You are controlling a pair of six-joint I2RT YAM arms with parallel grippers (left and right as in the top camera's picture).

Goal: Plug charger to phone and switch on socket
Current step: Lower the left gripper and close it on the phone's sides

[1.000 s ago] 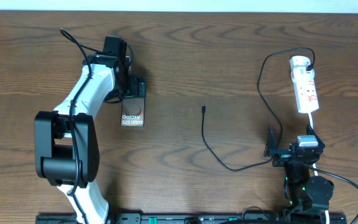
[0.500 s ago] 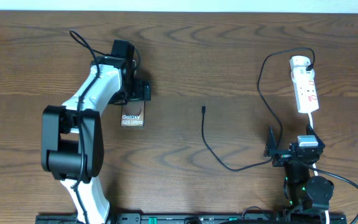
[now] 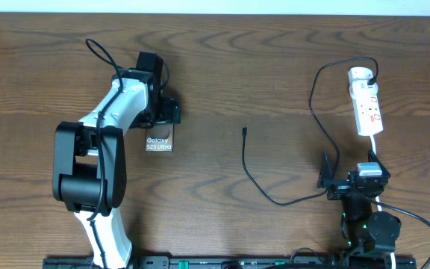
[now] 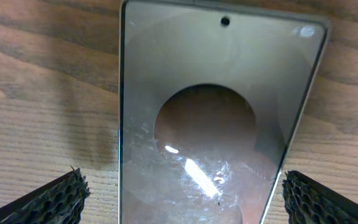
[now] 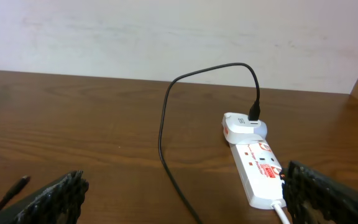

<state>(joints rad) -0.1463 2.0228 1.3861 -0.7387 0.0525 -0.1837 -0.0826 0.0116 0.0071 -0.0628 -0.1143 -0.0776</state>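
The phone lies flat on the table at the left, bronze with white "Galaxy" lettering. My left gripper is open just over it; in the left wrist view the phone fills the gap between my spread fingers, untouched. The charger cable runs from the socket's plug across the table to its connector tip, lying loose at the middle. The white socket lies at the far right. My right gripper is open near the front, the socket ahead of it.
The cable loops between the socket and my right arm. The connector tip shows at the lower left of the right wrist view. A pale wall stands behind the table's far edge.
My left arm came down a little and settled over the phone's far end. The right arm, cable and socket have not moved.
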